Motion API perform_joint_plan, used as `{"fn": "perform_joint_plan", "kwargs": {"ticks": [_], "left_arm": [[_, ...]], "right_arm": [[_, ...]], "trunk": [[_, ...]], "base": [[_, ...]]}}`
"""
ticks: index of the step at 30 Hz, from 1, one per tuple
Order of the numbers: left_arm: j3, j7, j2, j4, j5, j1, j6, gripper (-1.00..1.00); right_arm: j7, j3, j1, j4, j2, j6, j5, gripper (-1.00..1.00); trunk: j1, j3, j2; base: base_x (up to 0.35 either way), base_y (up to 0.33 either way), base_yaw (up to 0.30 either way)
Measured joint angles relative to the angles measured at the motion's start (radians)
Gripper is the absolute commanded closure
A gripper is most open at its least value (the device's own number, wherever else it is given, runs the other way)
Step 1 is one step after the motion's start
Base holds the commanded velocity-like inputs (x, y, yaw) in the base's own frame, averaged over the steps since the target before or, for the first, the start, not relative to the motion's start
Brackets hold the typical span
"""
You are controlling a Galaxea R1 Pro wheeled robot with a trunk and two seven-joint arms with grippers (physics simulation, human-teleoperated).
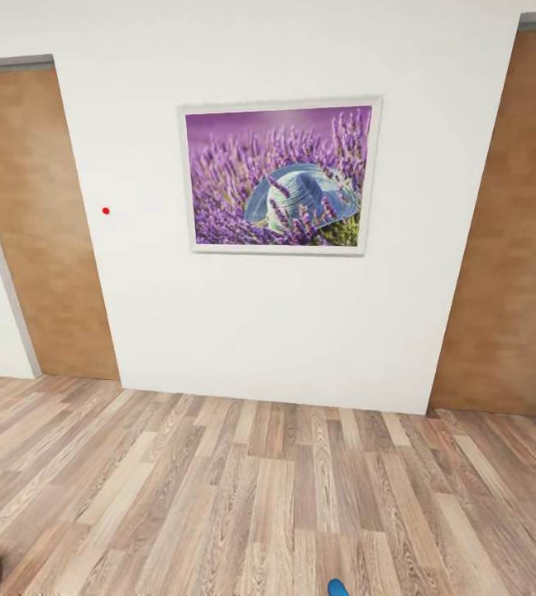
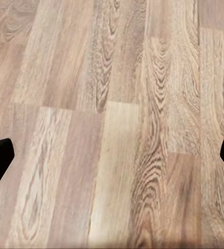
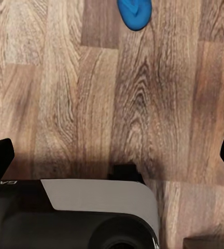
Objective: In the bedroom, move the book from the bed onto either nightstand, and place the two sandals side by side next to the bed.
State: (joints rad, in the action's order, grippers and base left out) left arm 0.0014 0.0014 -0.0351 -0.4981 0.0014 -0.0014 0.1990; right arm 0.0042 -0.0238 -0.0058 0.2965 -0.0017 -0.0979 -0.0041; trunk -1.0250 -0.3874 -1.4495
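While the robot faces a white wall (image 1: 301,331), one blue sandal (image 3: 134,13) lies on the floor (image 1: 268,497).
Turn toward it first; left hand (image 2: 112,155) and right hand (image 3: 112,155) both hang spread wide, holding nothing.

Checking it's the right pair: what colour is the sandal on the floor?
Bright blue; the sandal shows best in the right wrist view.
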Motion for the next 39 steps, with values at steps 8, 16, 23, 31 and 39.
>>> {"fn": "perform_joint_plan", "kwargs": {"ticks": [8, 16, 23, 31, 39], "left_arm": [[0.000, 0.000, 0.000, 0.000, 0.000, 0.000, 0.000, -1.00], [0.000, 0.000, 0.000, 0.000, 0.000, 0.000, 0.000, -1.00], [0.000, 0.000, 0.000, 0.000, 0.000, 0.000, 0.000, -1.00], [0.000, 0.000, 0.000, 0.000, 0.000, 0.000, 0.000, -1.00], [0.000, 0.000, 0.000, 0.000, 0.000, 0.000, 0.000, -1.00]], "right_arm": [[0.000, 0.000, 0.000, 0.000, 0.000, 0.000, 0.000, -1.00], [0.000, 0.000, 0.000, 0.000, 0.000, 0.000, 0.000, -1.00], [0.000, 0.000, 0.000, 0.000, 0.000, 0.000, 0.000, -1.00], [0.000, 0.000, 0.000, 0.000, 0.000, 0.000, 0.000, -1.00], [0.000, 0.000, 0.000, 0.000, 0.000, 0.000, 0.000, -1.00]], "trunk": [[0.000, -0.003, 0.000], [0.000, -0.006, 0.000], [0.000, -0.008, 0.000], [0.000, -0.011, 0.000], [0.000, -0.014, 0.000]], "base": [[0.000, 0.000, 0.243], [0.000, 0.000, 0.243], [0.047, 0.000, 0.243], [0.136, 0.000, 0.243], [0.015, 0.000, 0.243]]}}
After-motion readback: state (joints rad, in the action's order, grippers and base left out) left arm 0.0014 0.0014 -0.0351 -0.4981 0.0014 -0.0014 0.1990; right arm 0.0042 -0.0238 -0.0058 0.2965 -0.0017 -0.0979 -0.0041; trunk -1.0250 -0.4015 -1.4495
